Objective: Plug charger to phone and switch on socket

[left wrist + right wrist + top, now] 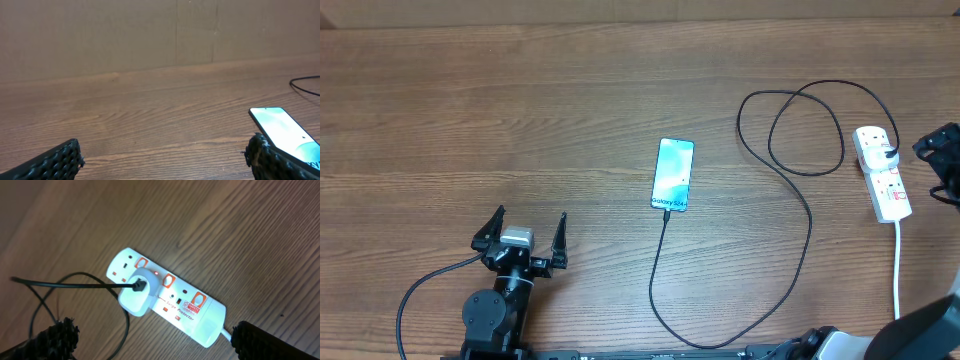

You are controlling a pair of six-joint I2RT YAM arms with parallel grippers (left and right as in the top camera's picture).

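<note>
Grippers, two: your left gripper [532,214] stands at the near left of the table [470,110], fingers spread wide with nothing between them. Your right gripper [930,167] hangs at the far right edge, just beside the socket, jaws equally wide apart and holding nothing.

One phone [672,175]: slim and rectangular, lying flat and face up at mid-table. Its screen is lit pale blue-teal, with a white band of dark lettering at the end nearest you. In your left wrist view it lies low on the right, partly behind one of the black fingers [280,162].

One charger [808,230]: a long thin black cable. One end meets the near short edge of the phone; you cannot tell from above whether the tip is seated. From there it runs toward you, bows wide to the right, climbs away and makes two overlapping loops before reaching the socket.

One socket [882,172]: a white elongated power strip, lying flat at far right, well apart from the phone.
- Red switches [168,280]: three, in a row along its length.
- Held in it: one white plug [136,299], about mid-strip, with the black cable entering its face.
- One small red light [156,273] glows beside that plug.

One white cord [898,270]: leaves the strip's near end and runs toward you
</note>
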